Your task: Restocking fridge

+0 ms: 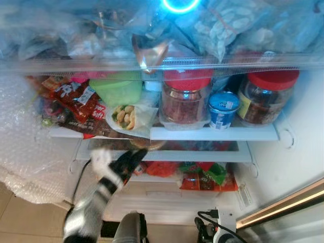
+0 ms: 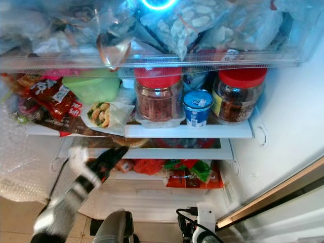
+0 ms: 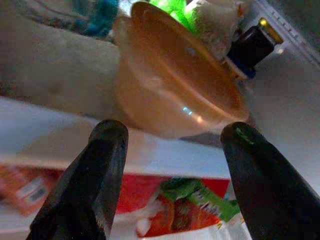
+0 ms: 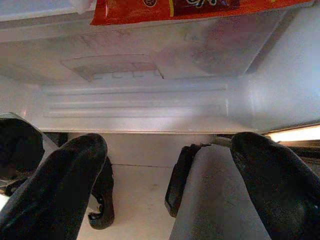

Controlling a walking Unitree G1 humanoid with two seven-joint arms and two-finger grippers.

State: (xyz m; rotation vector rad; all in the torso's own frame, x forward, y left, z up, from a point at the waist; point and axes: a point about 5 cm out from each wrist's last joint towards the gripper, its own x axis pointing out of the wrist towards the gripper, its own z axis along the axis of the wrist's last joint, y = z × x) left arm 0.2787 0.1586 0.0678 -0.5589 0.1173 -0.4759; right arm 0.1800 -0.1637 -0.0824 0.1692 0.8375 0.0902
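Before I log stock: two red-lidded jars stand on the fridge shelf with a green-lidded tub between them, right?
Not quite. The two red-lidded jars do stand on the fridge shelf, but the small tub between them has a blue lid, not green. The left eye view shows it.

Left silver arm (image 1: 88, 210) raised, reaching up and forward, blurred. Left gripper of two long black fingers (image 1: 132, 158) at arm's end; jaws spread wide in left wrist view, black fingers (image 3: 85, 185) well apart, nothing touching either pad, gap between them unoccupied. Right gripper of two long black fingers (image 4: 165, 192) hanging low, pointing down; jaws likewise parted, nothing between them. Right silver arm (image 1: 221, 234) at lower edge, idle.
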